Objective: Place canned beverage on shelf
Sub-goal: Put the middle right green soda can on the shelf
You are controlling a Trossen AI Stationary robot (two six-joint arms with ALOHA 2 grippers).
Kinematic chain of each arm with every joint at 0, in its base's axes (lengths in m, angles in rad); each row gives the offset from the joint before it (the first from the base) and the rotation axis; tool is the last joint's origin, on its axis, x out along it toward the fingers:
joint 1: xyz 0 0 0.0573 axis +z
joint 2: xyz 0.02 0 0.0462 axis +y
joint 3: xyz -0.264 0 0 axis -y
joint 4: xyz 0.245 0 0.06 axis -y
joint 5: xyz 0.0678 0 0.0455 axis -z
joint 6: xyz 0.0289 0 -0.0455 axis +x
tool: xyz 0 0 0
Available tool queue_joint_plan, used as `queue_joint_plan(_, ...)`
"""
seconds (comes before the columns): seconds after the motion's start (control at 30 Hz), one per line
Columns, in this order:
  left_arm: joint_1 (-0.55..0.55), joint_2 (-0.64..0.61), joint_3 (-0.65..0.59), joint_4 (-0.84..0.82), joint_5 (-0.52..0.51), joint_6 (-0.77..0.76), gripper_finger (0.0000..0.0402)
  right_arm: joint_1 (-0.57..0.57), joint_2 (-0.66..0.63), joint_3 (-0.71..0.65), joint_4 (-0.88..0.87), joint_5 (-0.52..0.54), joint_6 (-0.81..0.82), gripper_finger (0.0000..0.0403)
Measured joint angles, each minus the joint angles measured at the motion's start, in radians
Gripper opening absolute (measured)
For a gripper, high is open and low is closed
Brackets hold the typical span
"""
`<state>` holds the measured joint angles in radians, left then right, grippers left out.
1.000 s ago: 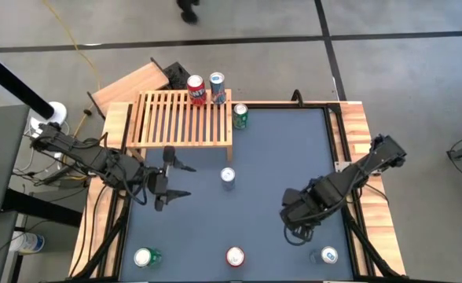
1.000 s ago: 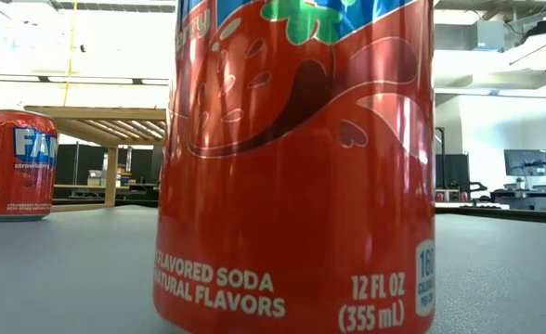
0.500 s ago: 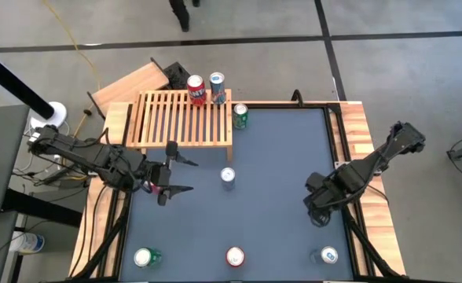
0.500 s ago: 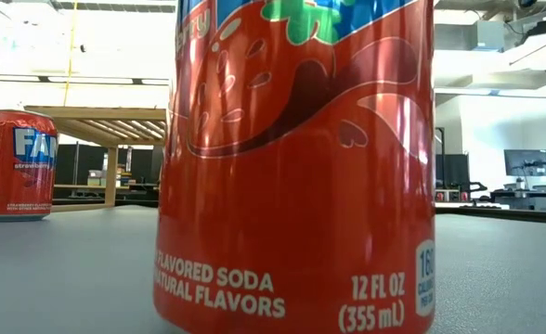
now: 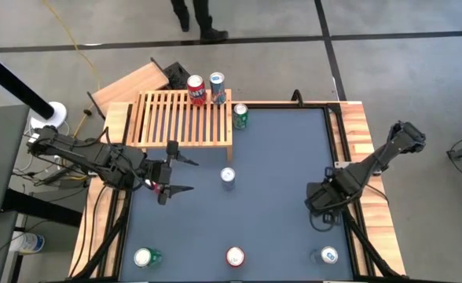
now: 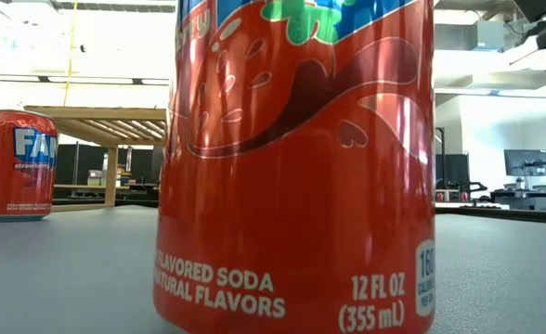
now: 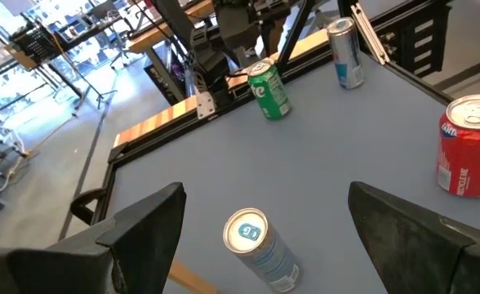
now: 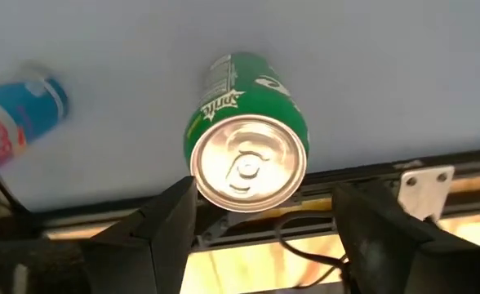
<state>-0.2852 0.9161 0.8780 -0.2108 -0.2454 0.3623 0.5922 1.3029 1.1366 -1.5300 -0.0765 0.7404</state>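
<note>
1. The left tool (image 5: 188, 177) is seen high over the tabletop (image 5: 278, 149), just in front of the shelf (image 5: 168, 118). Its two fingers are spread wide and nothing is held between them.
2. The slim can (image 5: 228, 176) is found in the middle of the tabletop, straight ahead of the left tool. In the left wrist view it stands in line with the gap between the fingers, but it is not yet reached.
3. The slim can stands upright, so its long axis is vertical. The open fingers lie at both sides of this axis, and a grip from the side is judged possible after a descent and then an advance forward.
4. The shelf lies on the far side of the left tool, near it, and most of its slats are free. A red can (image 5: 196, 90) and a blue can (image 5: 217, 86) are already placed at its right end.
5. The right tool (image 5: 324, 200) is held above a green can (image 7: 269, 90) near the right edge of the tabletop. Its fingers are apart, at each side of the can's top, and the can is not gripped.
6. The left arm is clearly nearer to the shelf than the right arm, so the short way to the shelf is judged to be with the slim can.
</note>
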Motion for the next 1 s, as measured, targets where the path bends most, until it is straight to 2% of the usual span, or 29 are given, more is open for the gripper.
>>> queue_joint_plan(0.3,0.000,0.000,0.000,-0.014,0.002,-0.017,0.0332,0.001,0.001,0.000,0.015,0.023,-0.133,0.0277)
queue_joint_plan(0.53,0.000,0.000,0.000,-0.039,0.002,-0.018,0.0332,0.008,0.057,0.000,0.024,0.023,-0.249,0.0277)
queue_joint_plan(1.0,0.000,0.000,0.000,-0.047,0.024,-0.032,0.0332,0.010,0.160,-0.016,0.032,-0.007,-0.331,0.0277)
